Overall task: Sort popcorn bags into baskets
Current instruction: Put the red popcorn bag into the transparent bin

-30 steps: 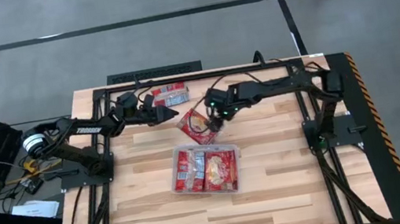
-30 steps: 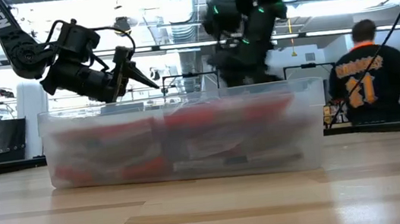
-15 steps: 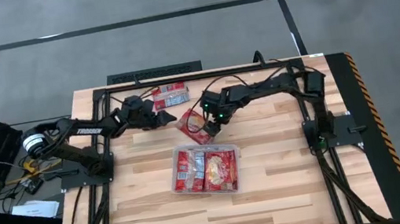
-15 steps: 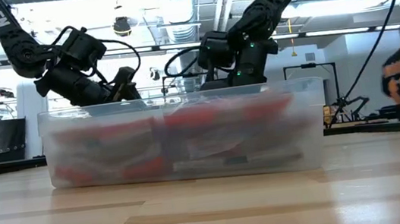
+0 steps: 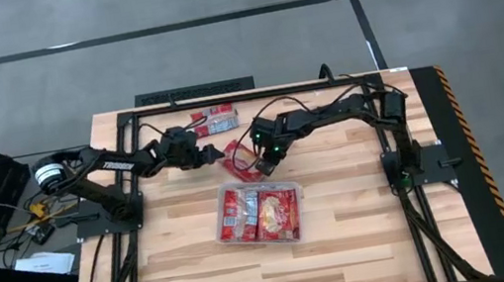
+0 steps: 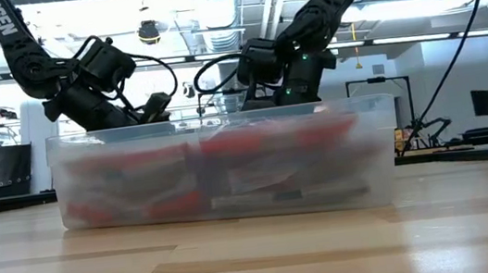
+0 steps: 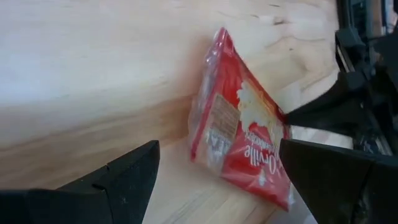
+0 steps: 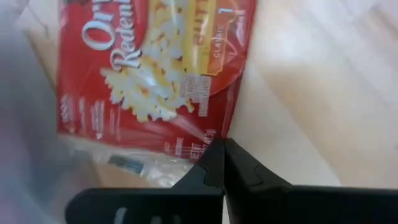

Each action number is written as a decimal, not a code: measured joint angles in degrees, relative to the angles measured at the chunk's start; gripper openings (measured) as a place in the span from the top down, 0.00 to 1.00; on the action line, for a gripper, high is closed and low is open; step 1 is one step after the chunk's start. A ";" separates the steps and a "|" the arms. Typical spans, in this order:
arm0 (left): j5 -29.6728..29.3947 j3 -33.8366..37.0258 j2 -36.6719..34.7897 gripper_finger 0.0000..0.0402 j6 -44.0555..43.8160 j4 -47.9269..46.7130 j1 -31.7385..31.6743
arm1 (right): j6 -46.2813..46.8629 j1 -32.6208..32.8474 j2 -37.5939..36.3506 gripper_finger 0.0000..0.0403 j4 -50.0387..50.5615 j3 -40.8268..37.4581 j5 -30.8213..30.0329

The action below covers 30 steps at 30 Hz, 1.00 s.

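Observation:
A red popcorn bag (image 5: 240,157) lies flat on the table, just beyond the clear basket (image 5: 220,228), which holds several red bags. A second loose bag (image 5: 216,119) lies near the far edge. My right gripper (image 5: 267,166) is low at the first bag's right side and shut on its edge (image 8: 221,146). My left gripper (image 5: 217,153) hovers open at that bag's left side. In the left wrist view its fingers (image 7: 134,171) stand apart on either side of the bag (image 7: 242,140) without touching it. My right gripper pinches the bag's thin edge near a corner (image 8: 214,132) between its two shut fingertips. The fingers slant down onto it from the table's right. The bag lies flat on the wood, picture side up.
The arms' black frame (image 5: 195,92) runs along the far edge, with the two arm bases at the table's sides. Bare wood spreads on the near side of the basket (image 6: 231,185). In the low view the basket hides both fingertips and the bag.
Both grippers have come down toward the table. My left gripper has come down beside the loose bag. My right gripper has dropped at the bag's right edge and shifted a little toward the near edge.

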State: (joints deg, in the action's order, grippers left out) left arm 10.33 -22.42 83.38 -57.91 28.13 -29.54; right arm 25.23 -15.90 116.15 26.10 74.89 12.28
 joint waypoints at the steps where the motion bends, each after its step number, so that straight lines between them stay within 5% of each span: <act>1: -0.10 0.01 -0.01 0.20 -0.41 0.16 0.00 | 0.04 -0.14 -0.40 0.96 0.54 0.06 0.01; 14: 1.39 -0.67 -0.01 0.20 -5.36 11.59 0.00 | 0.62 -0.71 -3.40 0.99 4.69 6.12 -1.56; 18: 6.07 -1.69 -0.11 0.20 -5.15 11.87 -0.87 | -0.23 -0.42 -3.40 0.97 5.03 7.06 -1.77; 23: 10.45 -2.55 -2.04 0.26 -1.92 4.07 -1.80 | -0.20 -0.20 -3.44 0.78 5.19 7.43 0.16; 30: -0.29 -2.46 -1.35 0.47 4.26 -4.84 2.06 | 0.17 -0.24 -2.57 0.50 4.67 7.39 -4.99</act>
State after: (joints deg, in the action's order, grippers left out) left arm 10.04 -24.88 82.03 -53.65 23.29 -27.48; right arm 25.41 -16.14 113.58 30.77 82.28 7.30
